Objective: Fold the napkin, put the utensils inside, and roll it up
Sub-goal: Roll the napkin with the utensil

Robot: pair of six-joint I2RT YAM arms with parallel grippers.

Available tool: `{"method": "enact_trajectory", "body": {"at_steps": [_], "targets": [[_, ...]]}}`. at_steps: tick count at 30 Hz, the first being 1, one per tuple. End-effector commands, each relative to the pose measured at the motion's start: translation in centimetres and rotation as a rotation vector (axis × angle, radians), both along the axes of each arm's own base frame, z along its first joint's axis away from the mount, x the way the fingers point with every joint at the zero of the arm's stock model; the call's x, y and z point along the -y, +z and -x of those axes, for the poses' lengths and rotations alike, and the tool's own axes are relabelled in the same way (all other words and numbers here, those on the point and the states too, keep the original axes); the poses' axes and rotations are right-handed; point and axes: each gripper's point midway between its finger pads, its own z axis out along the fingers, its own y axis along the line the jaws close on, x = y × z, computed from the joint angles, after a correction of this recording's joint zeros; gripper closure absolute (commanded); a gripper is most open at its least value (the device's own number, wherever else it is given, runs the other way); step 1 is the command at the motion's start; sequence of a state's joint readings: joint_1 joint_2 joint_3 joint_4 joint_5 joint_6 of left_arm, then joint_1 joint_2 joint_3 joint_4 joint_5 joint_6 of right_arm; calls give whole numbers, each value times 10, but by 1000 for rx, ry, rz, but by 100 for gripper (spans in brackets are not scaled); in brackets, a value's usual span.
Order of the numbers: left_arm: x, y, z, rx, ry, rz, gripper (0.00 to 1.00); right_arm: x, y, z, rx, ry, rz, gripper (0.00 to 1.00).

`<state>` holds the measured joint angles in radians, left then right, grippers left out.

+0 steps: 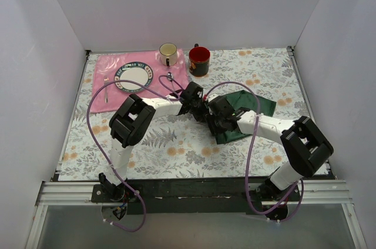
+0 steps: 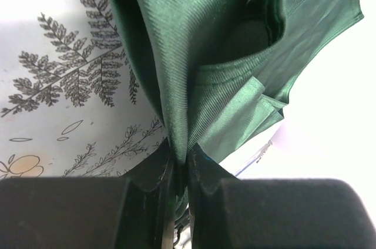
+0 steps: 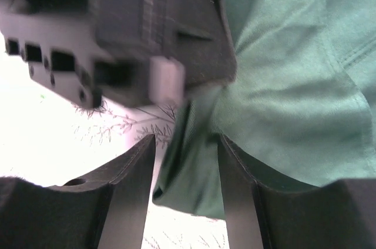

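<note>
Both arms meet at mid-surface [image 1: 170, 146] over the left edge of the napkin [image 1: 247, 111]. The dark green cloth lies right of centre, partly bunched, its long axis running from near-left to far-right in the top view. Almost all of it spreads away to the right of both tools. Left tool [image 2: 181, 156]: jaws pressed together on a fold of napkin [image 2: 223, 55]. The cloth rises straight out from between the fingers and drapes away ahead, lifted off the fern-print surface [image 2: 64, 78] on its left. Right tool [image 3: 185, 141]: fingers spread, with a hanging edge of napkin [image 3: 282, 102] in the gap. The cloth seems to brush the right-hand finger, but nothing is clamped. The left tool's body sits just beyond it, the two tools close to touching. Judgement: the grip is on the left side alone, so the fold turns on that pinched edge being carried rightward across the cloth's short width, toward the far-right body. The right tool is nearer the bulk of the cloth and straddles the same edge, so it looks due to close on it. Black-handled utensils cannot be picked out in any view.
</note>
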<state>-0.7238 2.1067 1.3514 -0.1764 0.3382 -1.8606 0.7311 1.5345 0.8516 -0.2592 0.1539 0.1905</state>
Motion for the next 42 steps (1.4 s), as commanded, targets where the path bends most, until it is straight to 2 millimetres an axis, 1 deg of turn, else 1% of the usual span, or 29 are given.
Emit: {"method": "enact_trajectory", "body": {"at_steps": [1,2,3,7,8,10,12,15,16,20,22,24,26,27,28,30,32,38,42], "targets": [[-17,-38,32,-130,-30,-116,92,-10,9,-21,113,-71,77,46],[-17,-38,32,-134,-29,-115,92,-4,4,-24,125,-95,125,46],[-18,-38,32,-136,-31,-112,92,-5,7,-29,143,-106,137,46],[-20,-37,32,-139,-29,-109,92,-9,5,-36,190,-118,175,48],[-20,-36,32,-140,-30,-107,92,-3,2,-39,200,-138,211,49],[-21,-36,32,-140,-29,-106,92,-5,3,-39,215,-132,232,51],[-23,-36,31,-137,-28,-108,92,-7,7,-38,237,-122,247,51],[-24,-36,29,-141,-26,-105,92,-16,20,-33,233,-100,239,52],[-24,-36,28,-139,-26,-104,93,-20,25,-30,232,-85,239,50],[-22,-34,25,-133,-32,-97,93,-19,41,-25,246,-84,225,46],[-21,-32,23,-129,-31,-93,93,-19,46,-26,258,-82,216,44],[-20,-31,22,-131,-32,-87,92,-25,47,-28,271,-57,192,43],[-18,-29,21,-126,-33,-81,92,-26,41,-31,265,-52,201,42],[-17,-27,20,-128,-33,-78,92,-28,41,-34,267,-55,199,42],[-16,-27,20,-126,-34,-77,92,-29,36,-35,258,-50,204,42],[-17,-25,19,-123,-33,-78,92,-32,35,-40,265,-44,195,42],[-16,-24,19,-121,-34,-77,92,-33,28,-40,252,-35,189,43],[-12,-18,18,-121,-40,-58,92,-27,10,-44,226,-46,173,44],[-9,-15,17,-121,-43,-46,91,-17,-1,-46,213,-62,184,44]]}}
